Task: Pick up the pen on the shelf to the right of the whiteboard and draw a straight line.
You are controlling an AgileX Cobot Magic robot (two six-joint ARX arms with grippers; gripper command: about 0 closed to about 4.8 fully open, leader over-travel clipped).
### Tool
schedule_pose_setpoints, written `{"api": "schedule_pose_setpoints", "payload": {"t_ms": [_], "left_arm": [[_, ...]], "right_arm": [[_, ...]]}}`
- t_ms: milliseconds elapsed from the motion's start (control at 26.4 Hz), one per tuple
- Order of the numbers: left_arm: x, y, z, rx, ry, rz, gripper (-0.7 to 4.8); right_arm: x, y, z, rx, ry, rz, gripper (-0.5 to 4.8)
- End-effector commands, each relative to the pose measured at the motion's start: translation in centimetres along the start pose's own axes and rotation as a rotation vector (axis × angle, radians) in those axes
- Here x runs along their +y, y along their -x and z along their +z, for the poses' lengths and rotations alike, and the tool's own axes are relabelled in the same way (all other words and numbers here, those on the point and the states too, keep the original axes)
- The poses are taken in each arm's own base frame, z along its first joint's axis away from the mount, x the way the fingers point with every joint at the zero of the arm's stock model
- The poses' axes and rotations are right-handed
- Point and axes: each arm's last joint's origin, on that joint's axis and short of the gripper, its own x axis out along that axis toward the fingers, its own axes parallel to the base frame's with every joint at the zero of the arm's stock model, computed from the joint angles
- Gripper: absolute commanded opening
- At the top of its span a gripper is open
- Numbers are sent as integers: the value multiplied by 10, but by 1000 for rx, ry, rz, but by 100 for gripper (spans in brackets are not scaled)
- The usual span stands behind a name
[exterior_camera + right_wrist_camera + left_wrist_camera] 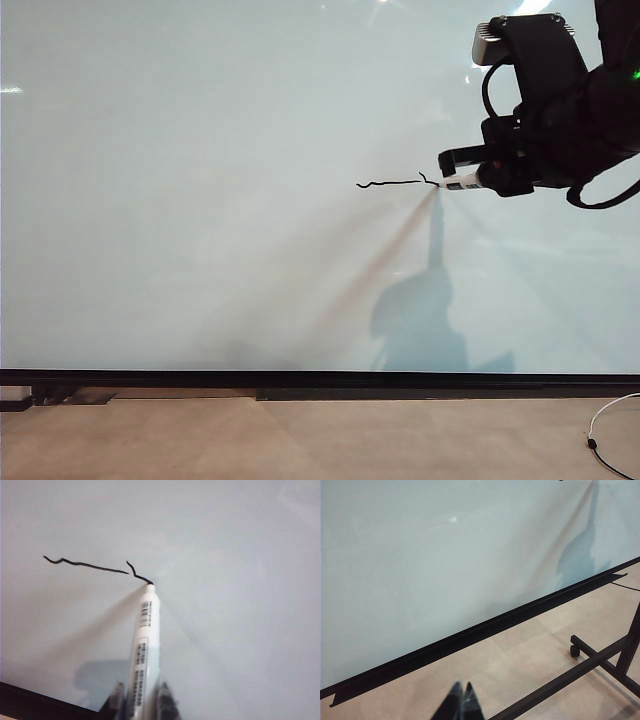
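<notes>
The right gripper (141, 700) clamps the pen (144, 640), tip touching the whiteboard (200, 250) at the wavy line (395, 183)'s right end (left gripper (462, 700) closed, low, far left).

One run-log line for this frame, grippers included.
right gripper: shut on white-grey marker pen | tip on glossy whiteboard | wavy black line drawn | left gripper: shut, low, idle

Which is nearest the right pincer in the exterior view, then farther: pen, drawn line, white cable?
From the right pincer, upper right:
1. Pen, held in it, tip on the whiteboard.
2. Drawn line, just left of the tip.
3. White cable, on the floor, lower right.
</notes>
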Motion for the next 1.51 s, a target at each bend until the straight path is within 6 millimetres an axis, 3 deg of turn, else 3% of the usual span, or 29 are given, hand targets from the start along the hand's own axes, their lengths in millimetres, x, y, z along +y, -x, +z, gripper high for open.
{"api": "schedule_pose_setpoints", "payload": {"t_ms": [38,454,757,946,1325,1438,1514], "left_arm": [[0,0,0,1,5,-13,-5],[-1,0,0,-6,5,-37,-5],[-1,0,0,-7,5,-42,-5],[-1,0,0,-8,4,-45,-5],[-1,0,1,-9,4,-45,-5],[-1,0,1,-9,3,-45,-5],[-1,0,1,-9,3,-45,-5]], "right_arm": [[-3,0,2,-2,10,-63,-5],[-17,8,10,32,66,-149,-5],[-23,25,6,4,25,-103,-5],[-28,46,6,-26,-25,-97,-5],[-86,97,28,-86,-47,-241,-5],[-114,112,27,-102,-95,-249,-5],[-122,114,23,-87,-137,-221,-5]]}}
